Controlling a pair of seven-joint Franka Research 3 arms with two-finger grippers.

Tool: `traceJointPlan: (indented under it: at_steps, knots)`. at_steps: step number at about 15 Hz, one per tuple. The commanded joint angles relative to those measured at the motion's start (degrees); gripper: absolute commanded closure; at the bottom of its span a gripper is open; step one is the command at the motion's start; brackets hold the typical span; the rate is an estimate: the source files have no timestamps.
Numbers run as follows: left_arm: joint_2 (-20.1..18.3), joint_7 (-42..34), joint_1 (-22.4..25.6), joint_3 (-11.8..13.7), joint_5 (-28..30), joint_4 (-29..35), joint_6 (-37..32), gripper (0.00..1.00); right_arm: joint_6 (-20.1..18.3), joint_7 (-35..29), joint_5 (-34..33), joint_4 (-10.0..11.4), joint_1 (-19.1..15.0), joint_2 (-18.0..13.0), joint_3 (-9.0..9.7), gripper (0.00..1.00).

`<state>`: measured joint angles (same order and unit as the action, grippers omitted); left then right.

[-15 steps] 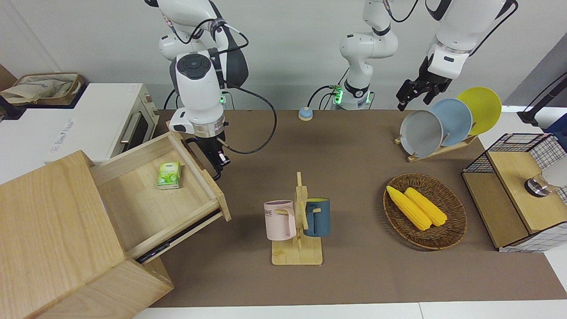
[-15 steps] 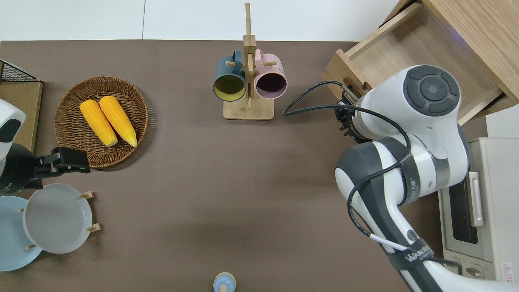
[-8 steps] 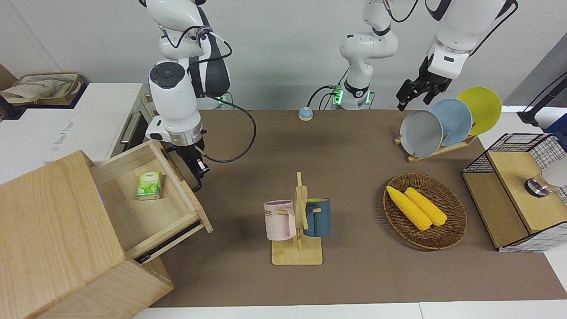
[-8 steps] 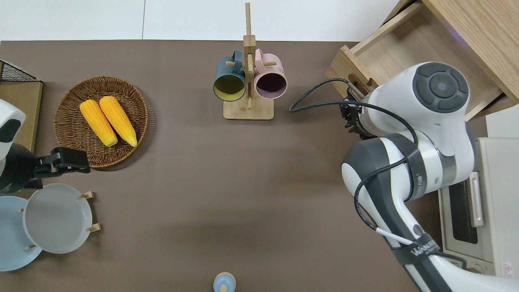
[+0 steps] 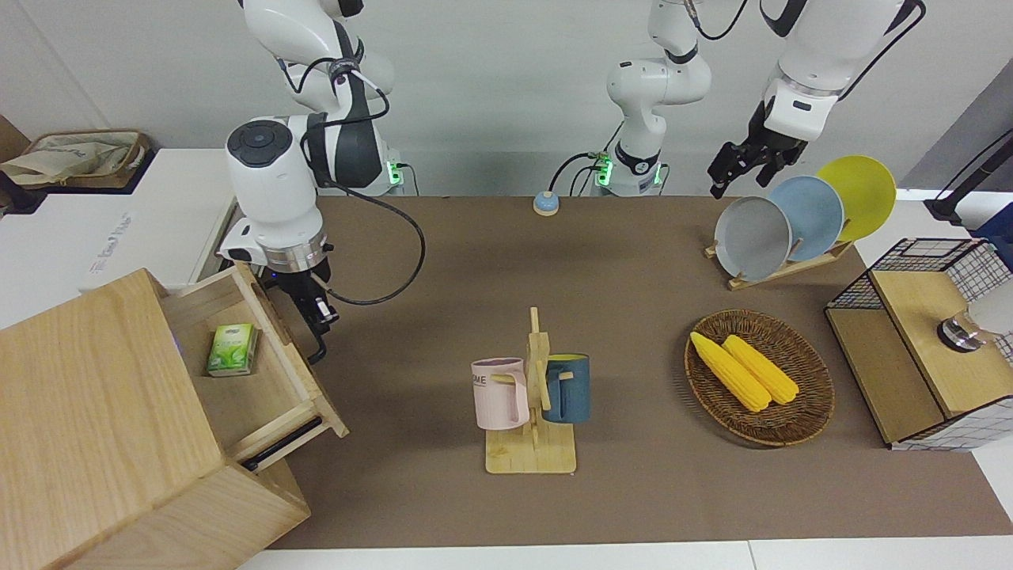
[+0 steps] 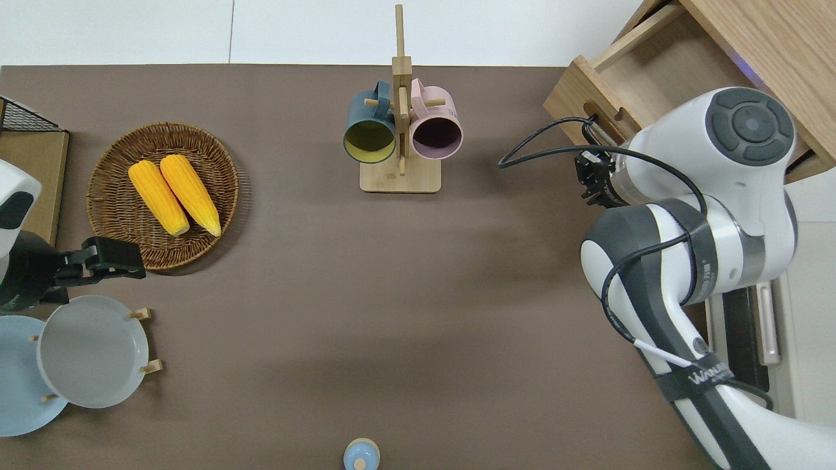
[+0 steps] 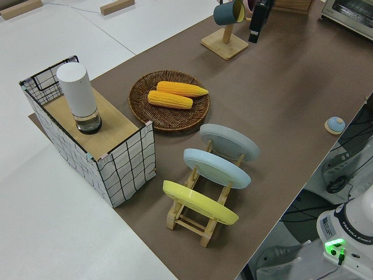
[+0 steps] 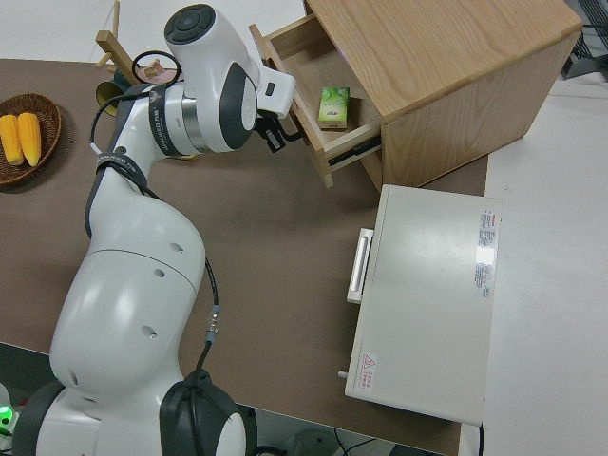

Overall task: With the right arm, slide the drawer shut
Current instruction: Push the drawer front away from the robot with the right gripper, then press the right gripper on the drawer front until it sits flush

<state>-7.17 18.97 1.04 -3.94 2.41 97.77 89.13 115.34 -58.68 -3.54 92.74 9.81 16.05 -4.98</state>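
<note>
In the front view the drawer [image 5: 237, 364] stood partly out of the pale wooden cabinet [image 5: 95, 427] at the right arm's end of the table, a small green box [image 5: 232, 349] lying on its light-wood floor; the handle on its front panel showed only partly, since the panel showed only edge-on. The right gripper [image 5: 316, 332] hung just beside that panel with its black fingers pointing down, but whether it touched the panel and how far its fingers were parted could not be told. The left arm was parked, and the left gripper [image 5: 736, 170] was wide open. In the overhead view the right arm [image 6: 692, 215] covered much of the drawer, leaving one corner and a slot in the front panel [image 6: 591, 104] showing, with the cabinet cut off at the picture's edge. The left side view showed only a dark fingertip near the cabinet, at its top edge. In the right side view the drawer's open tray, with the green box inside, sat against the cabinet, the white toaster oven [image 8: 427, 294] nearer to the robots than the cabinet.
</note>
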Motion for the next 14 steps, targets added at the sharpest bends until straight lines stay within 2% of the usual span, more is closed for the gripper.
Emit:
traceJointPlan:
  at_steps: [1, 8, 14]
  knots:
    - [-0.47, -0.51, -0.07, 0.25, 0.05, -0.21, -0.89, 0.01, 1.37, 3.39, -0.68, -4.06, -3.29, 2.76, -0.12, 0.902]
    - [-0.47, -0.51, -0.07, 0.25, 0.05, -0.21, -0.89, 0.01, 5.67, 5.95, -0.68, -4.32, -6.11, 3.64, -1.0, 0.911]
    - [-0.47, -0.51, -0.07, 0.25, 0.05, -0.21, -0.89, 0.01, 8.93, 12.01, -0.59, -4.5, -6.64, 4.6, -4.16, 0.917]
